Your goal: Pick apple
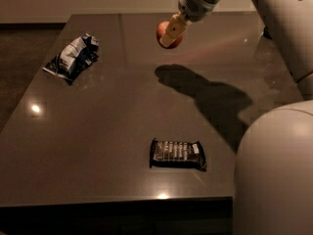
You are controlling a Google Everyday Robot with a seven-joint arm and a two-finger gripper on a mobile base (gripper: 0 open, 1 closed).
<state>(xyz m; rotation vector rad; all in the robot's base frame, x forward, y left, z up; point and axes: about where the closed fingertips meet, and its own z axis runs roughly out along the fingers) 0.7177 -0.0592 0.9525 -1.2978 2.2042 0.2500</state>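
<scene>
Crumpled snack bag (pixel 73 57) sits near the far-left corner of the table (pixel 98 121). Gripper (pixel 168 37) is over the far edge, slightly right of centre, jaws clamped on the apple (pixel 160 32). Apple is held clear of the surface. Dark candy bar (pixel 177 154) lies flat near the front edge. Arm shadow (pixel 210 99) falls right of centre.

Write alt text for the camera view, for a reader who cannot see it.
The robot's end effector holds a small red apple above the far side of a dark table, casting a shadow on it. A crumpled snack bag lies at the far left, and a dark candy bar wrapper near the front edge.
</scene>
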